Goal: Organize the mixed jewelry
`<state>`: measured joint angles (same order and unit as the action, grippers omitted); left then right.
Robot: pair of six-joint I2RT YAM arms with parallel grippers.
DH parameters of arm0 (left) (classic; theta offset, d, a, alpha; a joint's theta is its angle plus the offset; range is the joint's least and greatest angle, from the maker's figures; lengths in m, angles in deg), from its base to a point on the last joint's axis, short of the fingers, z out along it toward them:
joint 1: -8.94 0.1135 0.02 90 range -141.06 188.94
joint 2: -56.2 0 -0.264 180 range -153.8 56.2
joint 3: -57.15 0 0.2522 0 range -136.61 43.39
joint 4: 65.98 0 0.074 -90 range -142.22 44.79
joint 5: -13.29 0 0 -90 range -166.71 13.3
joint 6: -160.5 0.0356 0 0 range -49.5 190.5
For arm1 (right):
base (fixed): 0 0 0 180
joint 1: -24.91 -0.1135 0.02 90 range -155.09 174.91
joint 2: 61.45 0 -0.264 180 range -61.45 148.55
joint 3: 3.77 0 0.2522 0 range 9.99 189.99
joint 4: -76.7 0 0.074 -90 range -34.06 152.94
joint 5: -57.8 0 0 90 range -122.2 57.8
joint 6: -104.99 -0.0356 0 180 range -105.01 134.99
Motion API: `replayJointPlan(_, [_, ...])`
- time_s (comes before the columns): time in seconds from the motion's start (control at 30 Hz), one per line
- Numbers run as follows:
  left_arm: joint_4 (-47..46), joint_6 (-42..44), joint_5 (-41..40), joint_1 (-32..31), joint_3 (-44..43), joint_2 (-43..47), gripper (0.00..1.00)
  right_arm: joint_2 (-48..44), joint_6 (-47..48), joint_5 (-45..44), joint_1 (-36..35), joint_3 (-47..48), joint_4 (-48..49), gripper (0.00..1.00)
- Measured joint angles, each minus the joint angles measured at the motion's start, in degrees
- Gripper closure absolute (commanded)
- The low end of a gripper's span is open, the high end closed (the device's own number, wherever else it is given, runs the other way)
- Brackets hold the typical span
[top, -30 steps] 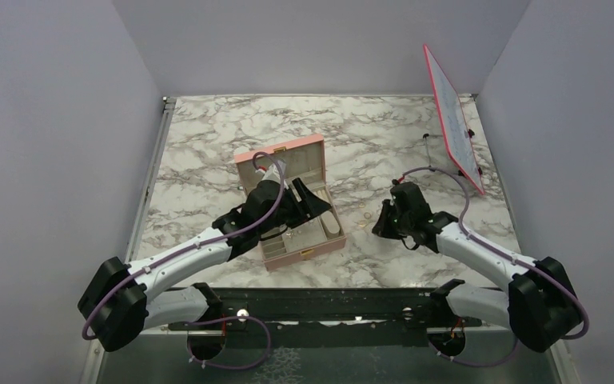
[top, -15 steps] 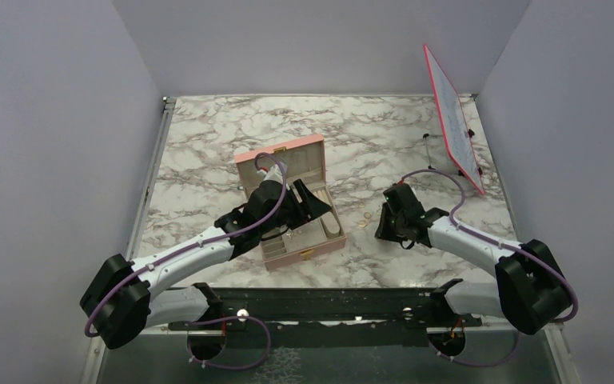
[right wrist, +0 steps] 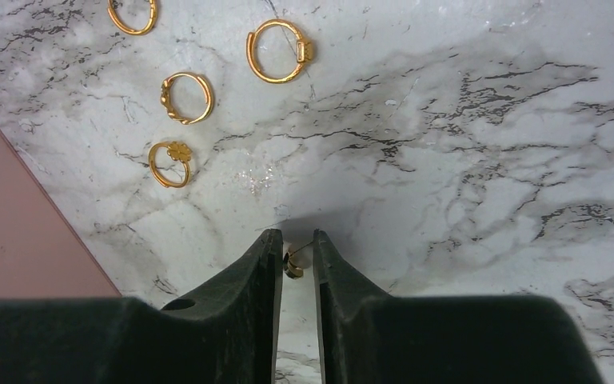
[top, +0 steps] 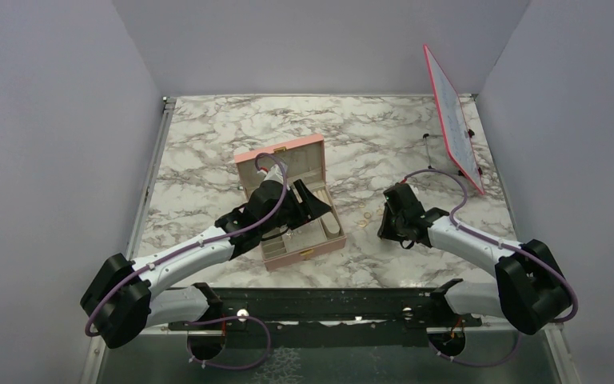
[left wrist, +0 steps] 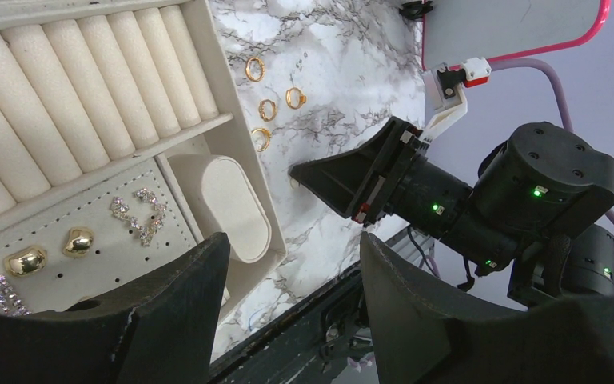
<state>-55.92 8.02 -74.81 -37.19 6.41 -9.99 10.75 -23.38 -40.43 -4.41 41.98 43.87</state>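
Observation:
Several gold rings [right wrist: 185, 98] lie loose on the marble, just right of the open pink jewelry box [top: 304, 248]; they also show in the top view [top: 365, 218] and the left wrist view [left wrist: 267, 110]. My right gripper [right wrist: 296, 258] is down at the table beside them, its fingers nearly together on a tiny gold earring [right wrist: 293, 266] with a thin pin. My left gripper [left wrist: 296, 320] is open and empty, hovering over the box. Gold and sparkly earrings [left wrist: 78, 240] lie in the box's perforated compartment, beside beige ring rolls [left wrist: 88, 96].
A pink-framed whiteboard [top: 452, 120] leans against the right wall at the back. The raised box lid [top: 281, 160] stands behind my left gripper. The right gripper [top: 385, 221] sits a little right of the box.
My right arm swung its wrist slightly and settled low beside the rings. The left arm has not moved.

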Motion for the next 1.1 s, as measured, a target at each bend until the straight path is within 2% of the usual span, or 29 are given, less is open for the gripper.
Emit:
replayJointPlan(0.43, [0.0, 0.0, 0.0, 0.0, 0.0, -0.3, 0.38, 0.0, -0.1, 0.3, 0.0, 0.0, 0.7, 0.83])
replayJointPlan(0.83, [0.0, 0.1, 0.0, 0.0, 0.0, -0.5, 0.38, 0.2, 0.4, 1.7, 0.0, 0.4, -0.7, 0.83])
replayJointPlan(1.1, [0.0, 0.2, 0.0, 0.0, 0.0, -0.8, 0.38, 0.9, 0.8, 1.9, 0.0, 0.7, -0.7, 0.95])
